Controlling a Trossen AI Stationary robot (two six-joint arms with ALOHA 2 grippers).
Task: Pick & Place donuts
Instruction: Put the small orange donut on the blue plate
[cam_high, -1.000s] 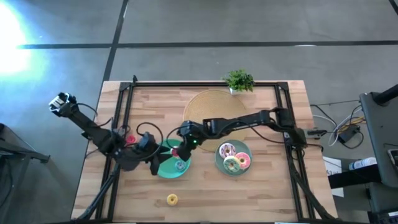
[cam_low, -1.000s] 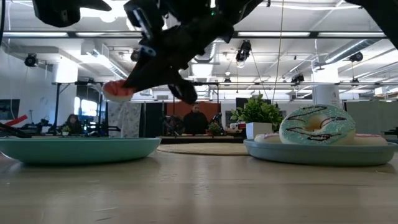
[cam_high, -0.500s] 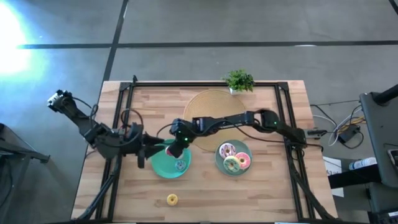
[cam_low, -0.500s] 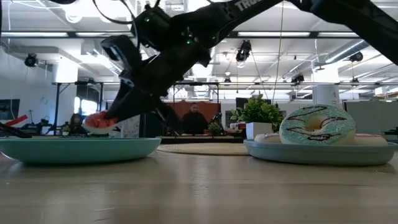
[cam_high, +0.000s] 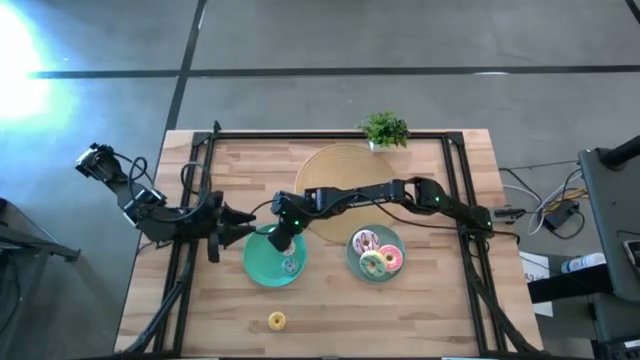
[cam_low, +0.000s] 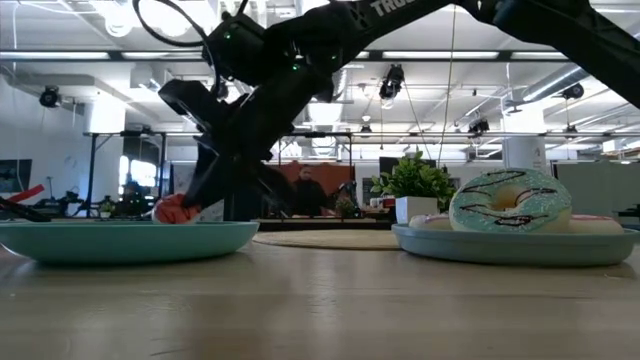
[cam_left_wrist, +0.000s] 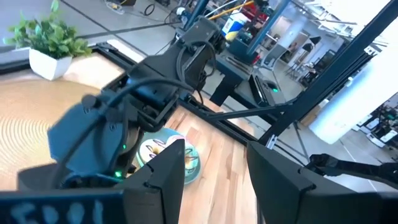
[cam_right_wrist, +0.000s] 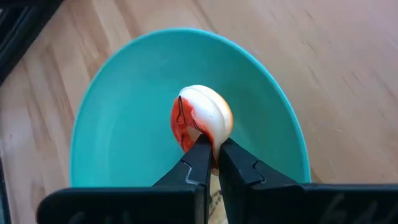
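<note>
Small red-orange toy donut (cam_right_wrist: 200, 126) pinched tight in right gripper (cam_right_wrist: 211, 157), low over round teal plate (cam_right_wrist: 118, 118). Placing step, it seems. Next: open up and let go gently. Left gripper (cam_left_wrist: 214, 165) open, waiting just beside plate.

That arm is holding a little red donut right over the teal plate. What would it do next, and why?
Probably open its fingers and let go. The right end effector is shut on the red donut, which in the low view sits at the rim of the left teal plate. The left end effector waits beside the plate.
</note>
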